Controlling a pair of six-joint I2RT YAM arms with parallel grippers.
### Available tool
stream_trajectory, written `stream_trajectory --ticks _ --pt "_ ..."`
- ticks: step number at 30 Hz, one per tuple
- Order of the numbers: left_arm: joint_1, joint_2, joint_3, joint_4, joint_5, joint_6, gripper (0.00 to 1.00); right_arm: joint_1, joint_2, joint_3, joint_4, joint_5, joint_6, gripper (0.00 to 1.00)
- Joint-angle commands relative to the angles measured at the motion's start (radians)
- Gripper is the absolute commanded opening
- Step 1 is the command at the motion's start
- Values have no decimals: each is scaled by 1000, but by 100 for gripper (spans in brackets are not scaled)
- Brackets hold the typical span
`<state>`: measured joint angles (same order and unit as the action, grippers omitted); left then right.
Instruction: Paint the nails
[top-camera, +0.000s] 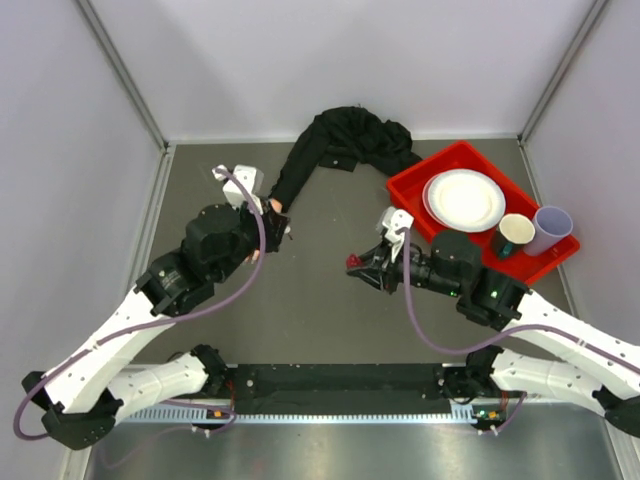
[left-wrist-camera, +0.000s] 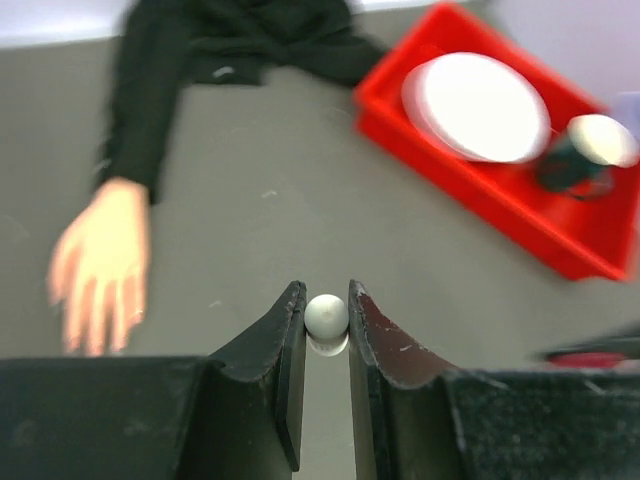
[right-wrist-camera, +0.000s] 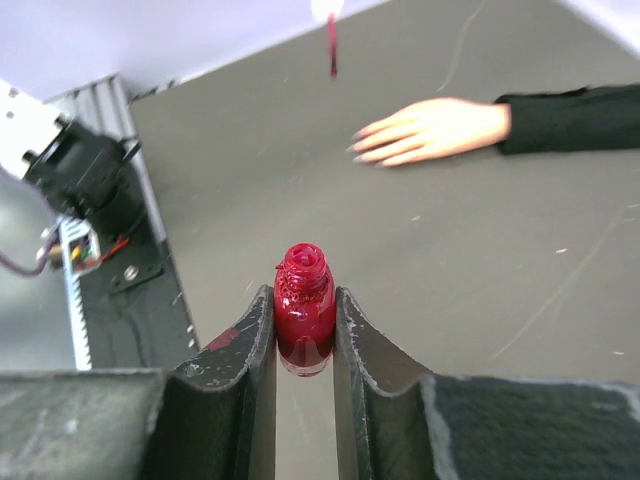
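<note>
A: Left side first. Jaws?
B: Left gripper (left-wrist-camera: 326, 298) has its jaws narrow, pinching a round white cap (left-wrist-camera: 326, 315). In the top view it sits centre left.
A: The mannequin hand?
B: In the left wrist view the mannequin hand (left-wrist-camera: 100, 262) is at the left of the frame. It lies palm down on the grey table (top-camera: 310, 310), blurred. In the top view the left gripper hides most of it. The black sleeve (top-camera: 300, 165) runs up and right to a heap at top centre.
A: Nails?
B: Right wrist view, upper centre. The nails (right-wrist-camera: 360, 135) are at the fingertips, which point toward the left of the frame. They are too small to tell any colour.
A: Brush?
B: The brush (right-wrist-camera: 331, 45) hangs at top centre of that view, red on it. It is left of the fingertips and apart from them.
A: Moving right?
B: Right gripper (right-wrist-camera: 302, 302), in the middle of the top view, has its jaws narrow, clamped on the red polish bottle (right-wrist-camera: 302, 278). The bottle is upright with its neck open.
A: Far right?
B: The red tray (top-camera: 425, 165) is in the upper right of the top view. It holds 1 white plate (top-camera: 465, 198), 1 dark cup (top-camera: 516, 232) and 1 lavender cup (top-camera: 550, 228).
</note>
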<state>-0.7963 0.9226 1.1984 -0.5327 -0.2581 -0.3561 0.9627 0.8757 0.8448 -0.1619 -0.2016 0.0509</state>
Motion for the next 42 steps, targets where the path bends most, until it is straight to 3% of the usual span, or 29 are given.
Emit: stream_trajectory --ticks 1,5,9,13,21,30,42 --pt "5 -65 -195 152 -262 37 0 -45 -50 7 91 50 -11 0" --pt "11 -110 -390 371 -392 68 0 -82 -70 -15 133 59 10 0" --pt "45 -107 -555 562 -415 83 0 -99 -92 -44 156 60 27 0" --pt "101 -41 -602 600 -403 49 0 -117 -109 -65 154 65 46 0" --pt "187 90 -712 848 -372 83 0 -127 -135 -87 190 47 69 0" --pt "227 220 -718 941 -314 126 0 -147 -121 -89 191 27 79 0" --pt "290 275 -757 991 -254 121 0 -160 -98 -87 199 8 87 0"
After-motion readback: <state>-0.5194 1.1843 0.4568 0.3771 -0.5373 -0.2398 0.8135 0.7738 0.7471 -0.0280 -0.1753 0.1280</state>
